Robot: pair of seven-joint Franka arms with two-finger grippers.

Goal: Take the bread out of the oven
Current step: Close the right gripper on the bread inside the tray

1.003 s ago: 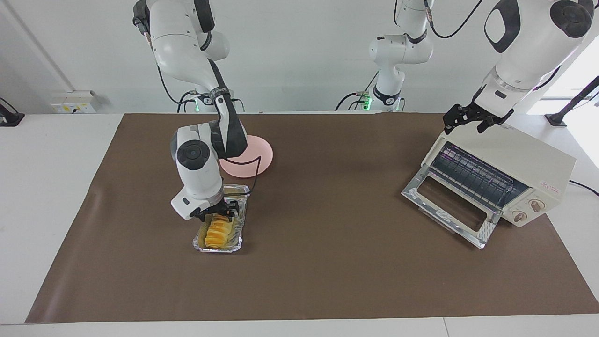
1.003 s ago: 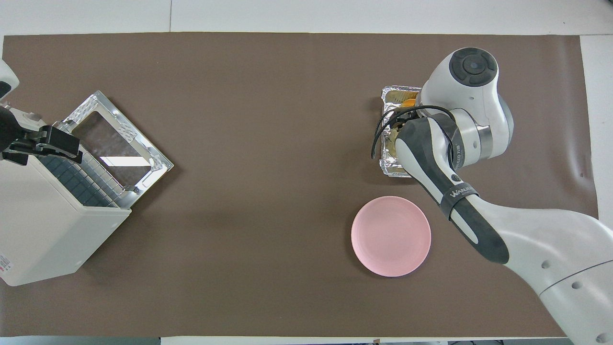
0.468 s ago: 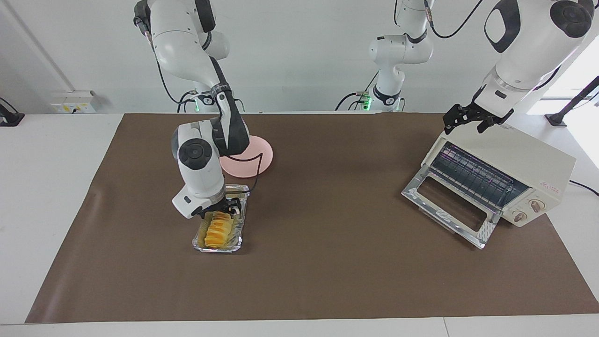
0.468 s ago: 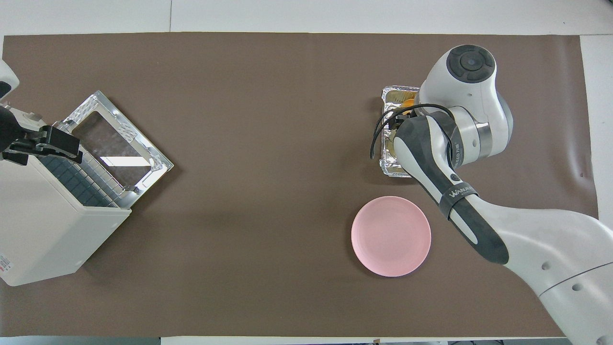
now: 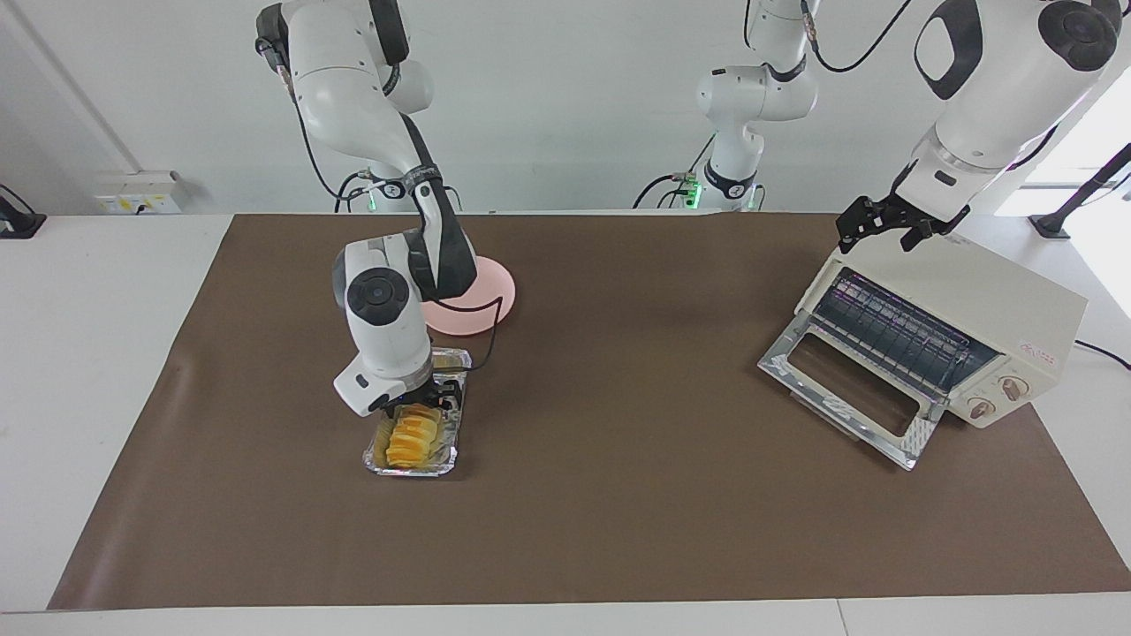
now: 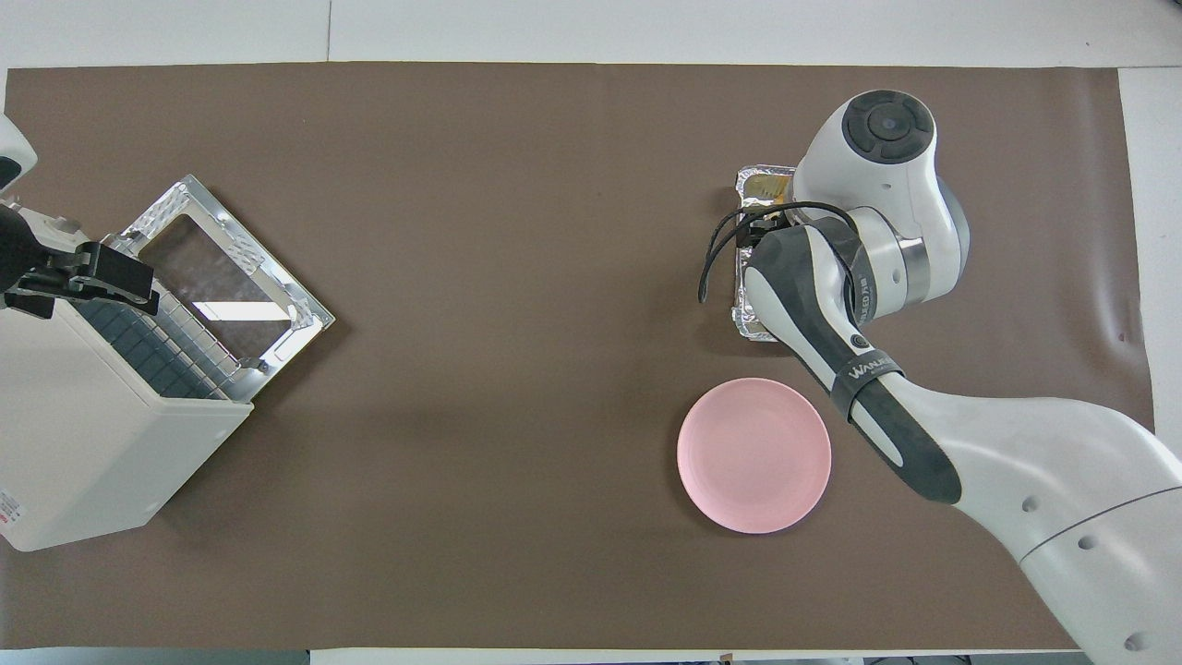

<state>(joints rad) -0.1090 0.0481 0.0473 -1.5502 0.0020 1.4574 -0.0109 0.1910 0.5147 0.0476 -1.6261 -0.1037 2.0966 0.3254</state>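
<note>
You are looking at two Franka arms with glossy white rounded shells, dark grey to black panels along the links and round dark caps on the joints; the right arm (image 6: 923, 277) shows a silver ring at its wrist and a black band with white lettering around its forearm. You can see a thin black cable looping loosely off that wrist, and small round holes dotting the white shell of its lower link. Each arm ends in black hardware, the right gripper (image 5: 422, 399) and the left gripper (image 5: 888, 223).
</note>
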